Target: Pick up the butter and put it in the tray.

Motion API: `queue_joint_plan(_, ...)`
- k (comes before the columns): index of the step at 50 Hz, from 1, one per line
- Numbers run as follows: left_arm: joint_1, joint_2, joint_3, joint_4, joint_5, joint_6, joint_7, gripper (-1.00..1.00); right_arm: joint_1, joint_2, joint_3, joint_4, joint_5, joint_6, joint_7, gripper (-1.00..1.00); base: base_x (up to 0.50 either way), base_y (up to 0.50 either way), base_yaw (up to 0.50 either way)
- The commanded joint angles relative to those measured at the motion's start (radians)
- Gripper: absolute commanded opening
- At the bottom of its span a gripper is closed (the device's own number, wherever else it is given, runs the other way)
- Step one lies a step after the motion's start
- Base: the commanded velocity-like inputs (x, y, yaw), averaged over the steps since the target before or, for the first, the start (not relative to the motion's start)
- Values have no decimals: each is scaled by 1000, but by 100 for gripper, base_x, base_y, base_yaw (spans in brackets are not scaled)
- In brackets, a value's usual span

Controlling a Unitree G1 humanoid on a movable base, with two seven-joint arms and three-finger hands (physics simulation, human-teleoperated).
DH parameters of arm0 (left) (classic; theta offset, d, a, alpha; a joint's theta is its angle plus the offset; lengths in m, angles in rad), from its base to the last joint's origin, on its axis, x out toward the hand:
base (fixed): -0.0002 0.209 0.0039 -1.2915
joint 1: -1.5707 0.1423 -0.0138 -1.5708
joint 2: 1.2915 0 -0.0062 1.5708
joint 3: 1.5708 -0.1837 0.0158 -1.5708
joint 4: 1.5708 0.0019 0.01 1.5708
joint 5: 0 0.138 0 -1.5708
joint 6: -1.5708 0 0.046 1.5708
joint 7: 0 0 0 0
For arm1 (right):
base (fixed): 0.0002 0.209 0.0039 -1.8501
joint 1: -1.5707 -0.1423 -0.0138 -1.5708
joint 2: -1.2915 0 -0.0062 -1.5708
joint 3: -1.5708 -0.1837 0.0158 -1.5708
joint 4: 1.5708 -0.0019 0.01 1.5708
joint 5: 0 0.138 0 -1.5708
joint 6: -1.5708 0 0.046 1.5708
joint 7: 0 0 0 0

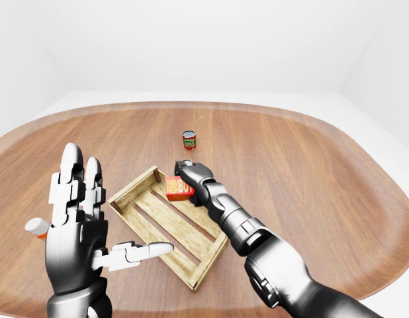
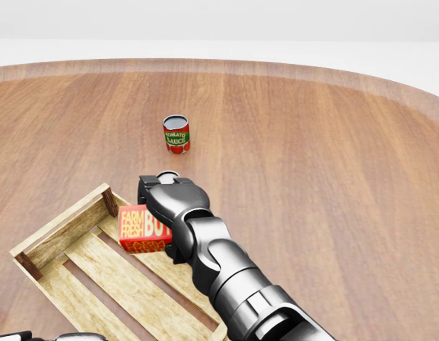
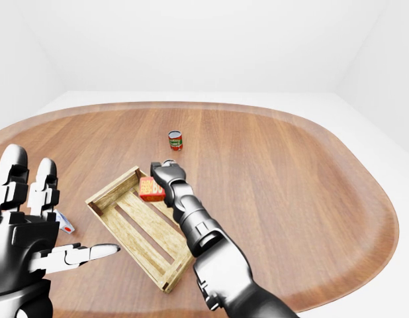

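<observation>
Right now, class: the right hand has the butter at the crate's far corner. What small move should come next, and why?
Probably lower the butter a little onto the slats, then open the fingers. The right hand grips the box over the top-right corner of the wooden tray, seemingly at rim level, so letting go now may leave it on the rim.

A broad wooden table (image 1: 310, 152) with rounded corners fills most of the left-eye view, its reddish-brown grain running from the bottom toward the top of the view. A slightly raised, paler lip follows its edge, clearest along the far curve in the head view. Beyond the table's edge lies a plain white floor (image 1: 211, 97), meeting bare white walls (image 1: 211, 40) that close in at both top corners. The light is soft and even, with only faint shadows on the wood
</observation>
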Motion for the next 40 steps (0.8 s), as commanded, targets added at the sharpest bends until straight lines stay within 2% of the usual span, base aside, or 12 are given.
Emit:
queue_joint_plan(1, 2, -2, 7, 0, -6, 0, -4, 100, -47, 47, 0, 56, 27, 0, -52, -100, 0, 0, 0)
queue_joint_plan(23, 0, -12, 28, -4, -15, 0, -17, 100, -32, 92, -7, 126, 51, 0, -89, -100, 0, 0, 0)
queue_joint_plan(40, 2, -12, 23, 7, -13, 0, -17, 100, 7, 85, -6, 159, 45, 0, -94, -100, 0, 0, 0)
